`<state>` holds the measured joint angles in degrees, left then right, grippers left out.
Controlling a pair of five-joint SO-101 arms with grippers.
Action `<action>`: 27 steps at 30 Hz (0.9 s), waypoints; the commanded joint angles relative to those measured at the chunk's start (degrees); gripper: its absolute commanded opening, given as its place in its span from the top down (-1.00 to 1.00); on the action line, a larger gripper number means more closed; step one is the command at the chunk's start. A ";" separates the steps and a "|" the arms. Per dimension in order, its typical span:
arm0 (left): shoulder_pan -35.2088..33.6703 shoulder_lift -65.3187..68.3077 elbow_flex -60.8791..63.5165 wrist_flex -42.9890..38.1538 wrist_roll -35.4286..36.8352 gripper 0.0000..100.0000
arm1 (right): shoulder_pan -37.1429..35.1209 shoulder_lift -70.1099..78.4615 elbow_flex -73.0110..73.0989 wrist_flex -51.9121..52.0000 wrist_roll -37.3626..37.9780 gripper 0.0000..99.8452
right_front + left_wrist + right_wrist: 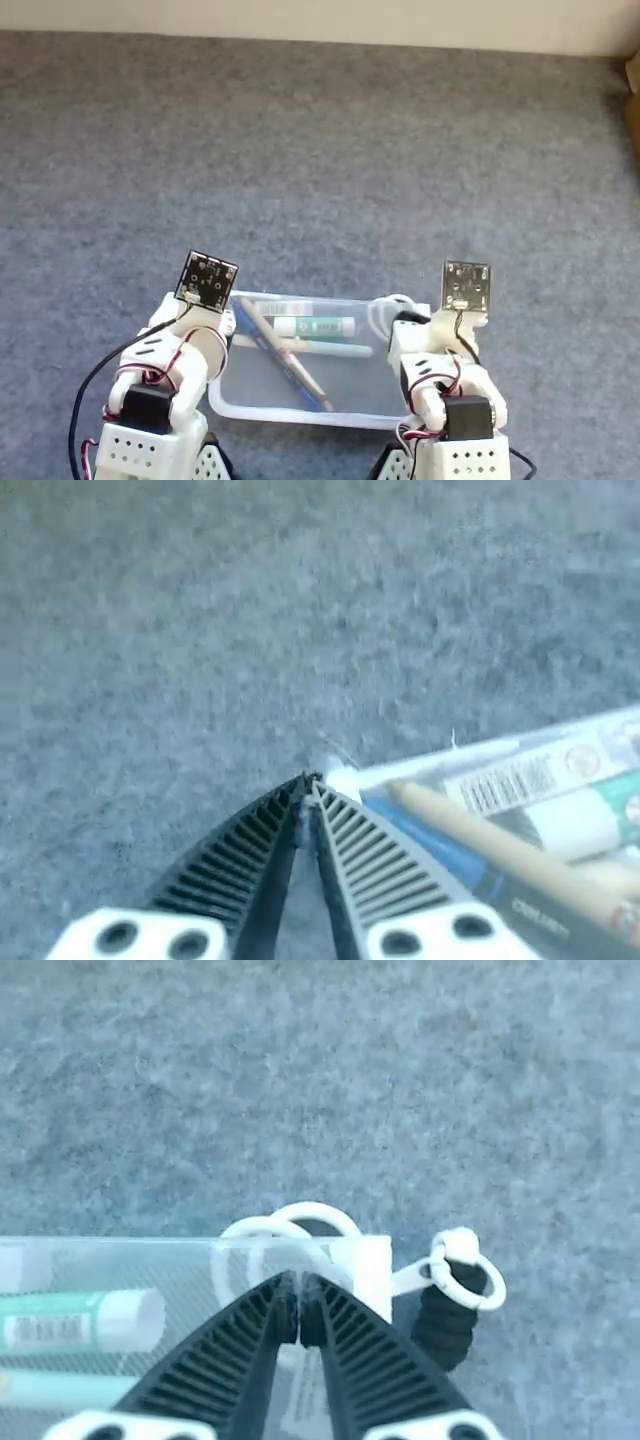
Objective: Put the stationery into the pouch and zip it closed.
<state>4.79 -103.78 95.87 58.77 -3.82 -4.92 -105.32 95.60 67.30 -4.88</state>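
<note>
A clear pouch [320,412] lies flat on the grey carpet between the two arm bases. Inside it I see a glue stick [315,326], a pale teal pen [338,349], a beige pencil [290,362] and a blue pen [258,338]. My left gripper [306,780] is shut, its tips right beside the pouch's corner [342,778]. My right gripper [298,1282] is shut above the pouch's other end [365,1260], next to a white ring pull on a black cord [462,1272]. Whether either tip pinches the plastic is unclear.
Grey carpet [320,150] spreads out beyond the pouch up to a pale wall edge at the back. The left arm [165,390] and the right arm [445,390] sit folded close to the near edge, flanking the pouch.
</note>
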 commanded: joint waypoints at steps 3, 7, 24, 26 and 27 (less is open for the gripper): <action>-0.84 -0.40 1.19 6.15 0.26 0.98 | 0.13 0.13 8.92 4.44 -0.35 0.99; -0.84 -0.40 1.19 10.64 0.26 0.97 | 0.13 0.13 8.92 4.44 -0.35 0.99; -0.48 -0.48 1.19 12.40 0.35 0.97 | 0.13 0.13 8.92 4.44 -0.35 0.99; -0.48 -0.48 1.19 12.40 0.35 0.97 | 0.13 0.13 8.92 4.44 -0.35 0.99; -0.48 -0.48 1.19 12.40 0.35 0.97 | 0.13 0.13 8.92 4.44 -0.35 0.99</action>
<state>4.79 -103.78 95.87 70.90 -3.82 -4.92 -105.32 95.60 69.93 -4.88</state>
